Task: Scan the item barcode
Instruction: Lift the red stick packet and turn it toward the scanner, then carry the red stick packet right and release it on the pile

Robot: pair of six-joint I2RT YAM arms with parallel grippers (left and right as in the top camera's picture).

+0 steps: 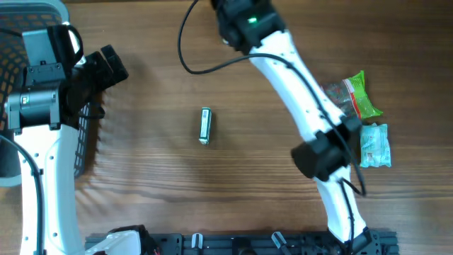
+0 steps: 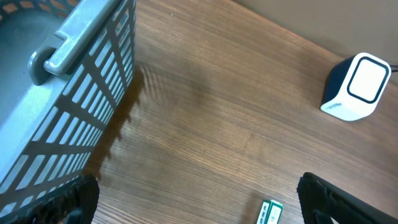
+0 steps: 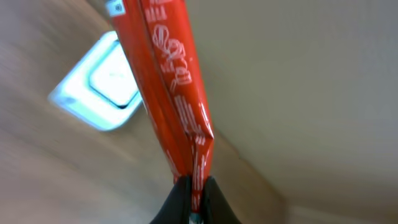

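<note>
Scan step, by the look: your right gripper (image 3: pixel 194 194) pinches the red packet (image 3: pixel 166 74) tight near the scanner (image 3: pixel 99 87), left gripper (image 2: pixel 196 202) gapes wide, empty; next, square the packet's face to it.

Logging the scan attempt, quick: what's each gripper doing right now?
Left gripper: open, empty.
Right gripper: closed on the red packet.

grey basket (image 2: pixel 87 37), green packet (image 1: pixel 362 98)
</note>
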